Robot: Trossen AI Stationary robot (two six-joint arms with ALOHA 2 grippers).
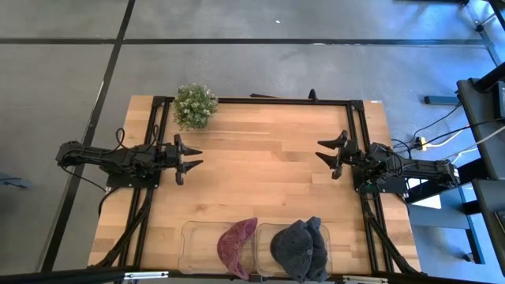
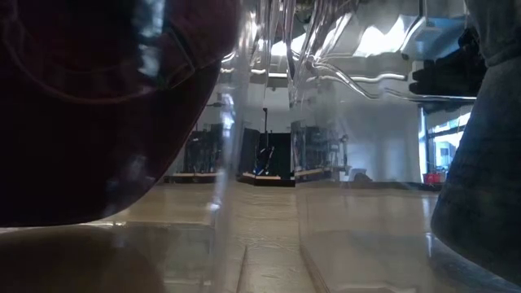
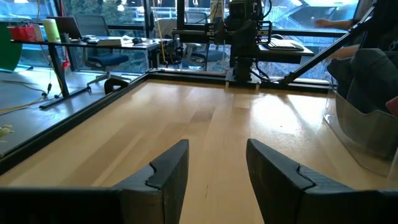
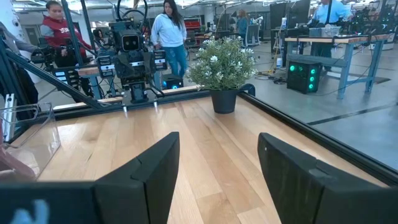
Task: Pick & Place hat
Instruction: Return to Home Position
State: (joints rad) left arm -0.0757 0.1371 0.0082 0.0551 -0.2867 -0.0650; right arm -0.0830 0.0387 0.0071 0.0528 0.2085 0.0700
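Job looks done: red cap (image 1: 237, 246) and dark caps (image 1: 301, 246) lie in bins (image 1: 197, 237) well clear of left tool (image 1: 197, 157) and right tool (image 1: 319, 150), both released, empty.

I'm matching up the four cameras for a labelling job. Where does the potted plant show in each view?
High view: the potted plant is in the upper left of the picture, at the edge of the wooden table, near the left arm.
Low view: not in it.
Left wrist view: not in it.
Right wrist view: it stands across the table, beside the left arm.
Shared landmark: the wooden table, seen in all four views.
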